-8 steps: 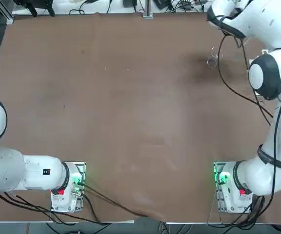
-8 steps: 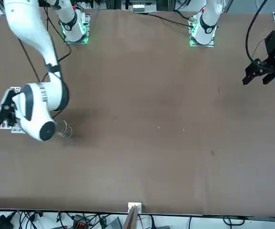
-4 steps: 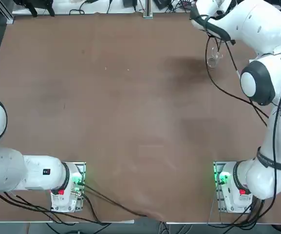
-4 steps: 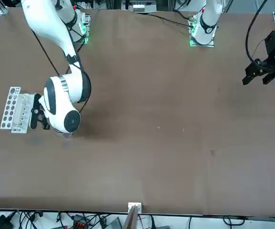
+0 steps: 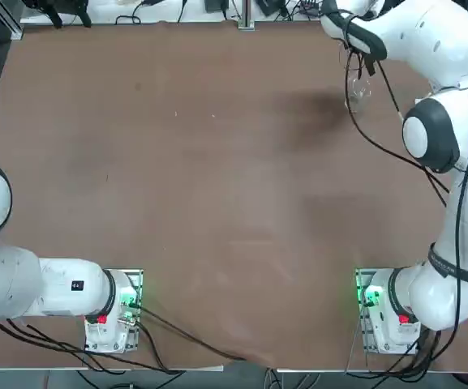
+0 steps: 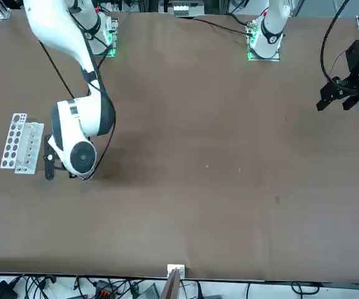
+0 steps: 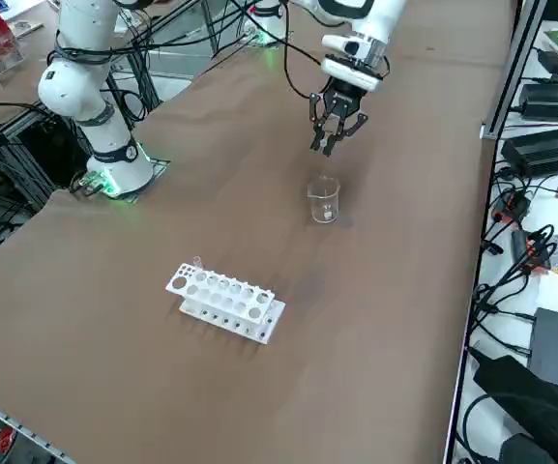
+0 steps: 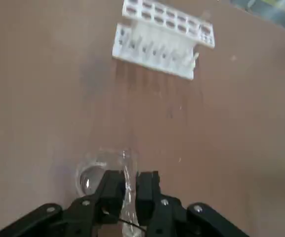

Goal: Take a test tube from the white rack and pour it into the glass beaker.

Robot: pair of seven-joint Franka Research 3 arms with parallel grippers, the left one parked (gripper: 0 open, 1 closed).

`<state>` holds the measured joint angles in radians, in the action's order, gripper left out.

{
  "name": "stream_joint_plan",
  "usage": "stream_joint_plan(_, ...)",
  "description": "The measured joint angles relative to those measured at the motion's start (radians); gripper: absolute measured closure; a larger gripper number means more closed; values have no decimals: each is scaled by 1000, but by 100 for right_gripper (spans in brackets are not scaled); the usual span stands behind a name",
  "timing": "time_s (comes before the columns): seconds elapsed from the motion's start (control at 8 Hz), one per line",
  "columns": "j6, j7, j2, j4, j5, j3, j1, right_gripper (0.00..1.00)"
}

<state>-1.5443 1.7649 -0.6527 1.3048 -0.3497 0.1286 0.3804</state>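
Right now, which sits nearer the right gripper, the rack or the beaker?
The glass beaker, right beside the right gripper; the white rack lies farther off.

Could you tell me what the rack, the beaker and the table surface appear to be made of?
The white rack: apparently matte white plastic, opaque, with rows of round holes. The glass beaker: clear, colourless, likely glass; the table shows through it. The table: brown surface, material unclear; it shows a slight sheen.

Likely robotics lab: cables (image 7: 511, 242), power units (image 7: 554, 150).
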Motion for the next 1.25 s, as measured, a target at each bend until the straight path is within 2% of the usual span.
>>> stream_joint_plan(0.25,-46,-16,-7,1,101,1,-24,81)
stream_joint_plan(0.62,-93,-34,-23,20,181,1,-28,81)
stream_joint_plan(1.25,-97,-185,-23,49,323,2,-94,81)
